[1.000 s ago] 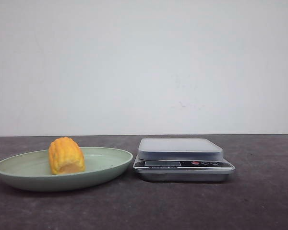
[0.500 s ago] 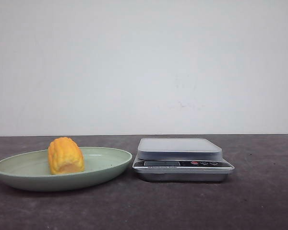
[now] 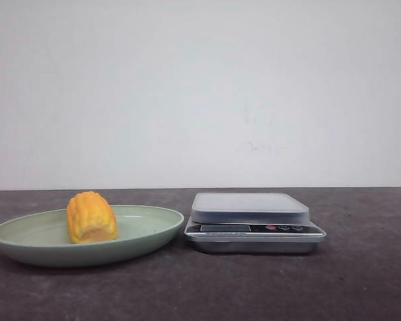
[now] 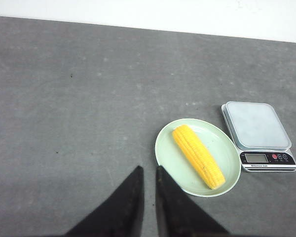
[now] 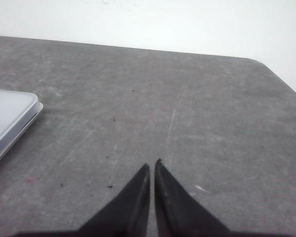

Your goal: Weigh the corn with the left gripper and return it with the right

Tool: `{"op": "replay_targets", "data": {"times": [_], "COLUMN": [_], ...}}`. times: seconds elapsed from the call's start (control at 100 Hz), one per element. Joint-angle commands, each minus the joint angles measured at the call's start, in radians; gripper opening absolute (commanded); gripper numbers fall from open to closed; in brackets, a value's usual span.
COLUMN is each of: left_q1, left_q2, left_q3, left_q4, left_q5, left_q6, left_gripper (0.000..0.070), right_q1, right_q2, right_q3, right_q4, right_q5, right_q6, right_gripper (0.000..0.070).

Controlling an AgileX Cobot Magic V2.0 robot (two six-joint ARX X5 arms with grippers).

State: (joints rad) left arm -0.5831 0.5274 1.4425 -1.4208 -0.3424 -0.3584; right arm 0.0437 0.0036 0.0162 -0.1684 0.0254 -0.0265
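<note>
One cob of corn (image 4: 198, 156) is all you have to move, and it lies untouched in the pale green plate (image 4: 164, 154), ahead of the left gripper (image 4: 148, 172) and off to one side of it, well apart from the fingertips. Seen from the left wrist it is a long, slim, bright yellow ear with neat kernel rows, lying slantwise across the plate; seen from the front it shows only its rounded orange-yellow end, so it looks short there. Nothing has been lifted yet, so you are at the very first step, I judge: the reach to pick it up. Your left gripper holds nothing and its fingers stand almost together, with only a thin gap between them, so the next move calls for spreading them wide, bringing them over the middle of the cob and closing across its narrow width, not along its length. Just beyond the plate sits the kitchen scale (image 4: 256, 126), its platform bare. Your right gripper (image 5: 152, 168) likewise holds nothing, fingers nearly touching, above the dark table (image 5: 197, 108) with the scale's edge off to one side.
</note>
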Motion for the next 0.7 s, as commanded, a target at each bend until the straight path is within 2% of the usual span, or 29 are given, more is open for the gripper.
{"op": "replay_targets", "data": {"times": [0.0, 0.1, 0.15, 0.19, 0.24, 0.37, 0.45, 0.53, 0.69], "left_q1": [-0.006, 0.010, 0.032, 0.057, 0.093, 0.193, 0.248, 0.299, 0.366], "left_q2": [0.002, 0.002, 0.002, 0.002, 0.002, 0.002, 0.002, 0.002, -0.023], "left_q3": [0.021, 0.017, 0.002, -0.020, -0.061, -0.216, -0.326, -0.441, -0.668], "left_q4": [0.002, 0.053, 0.169, 0.300, 0.488, 0.959, 1.147, 1.236, 1.234], "left_q5": [-0.005, -0.005, 0.011, 0.053, 0.156, 0.508, 0.628, 0.647, 0.622], "left_q6": [0.011, -0.053, -0.051, -0.017, 0.057, 0.256, 0.308, 0.311, 0.294], "left_gripper": [0.0000, 0.0000, 0.0000, 0.0000, 0.0000, 0.0000, 0.0000, 0.0000, 0.0000], "right_q1": [-0.002, -0.002, -0.002, -0.002, -0.002, -0.002, -0.002, -0.002, -0.002], "right_q2": [0.000, 0.000, 0.000, 0.000, 0.000, 0.000, 0.000, 0.000, 0.000], "right_q3": [-0.003, -0.003, -0.003, -0.003, -0.003, -0.003, -0.003, -0.003, -0.003], "right_q4": [0.012, 0.012, 0.012, 0.012, 0.012, 0.012, 0.012, 0.012, 0.012], "right_q5": [0.001, 0.001, 0.001, 0.001, 0.001, 0.001, 0.001, 0.001, 0.001], "right_q6": [-0.006, -0.006, -0.006, -0.006, -0.006, -0.006, -0.006, -0.006, -0.006], "right_gripper": [0.0012, 0.0012, 0.0012, 0.0012, 0.0012, 0.0012, 0.0012, 0.0012, 0.0012]}}
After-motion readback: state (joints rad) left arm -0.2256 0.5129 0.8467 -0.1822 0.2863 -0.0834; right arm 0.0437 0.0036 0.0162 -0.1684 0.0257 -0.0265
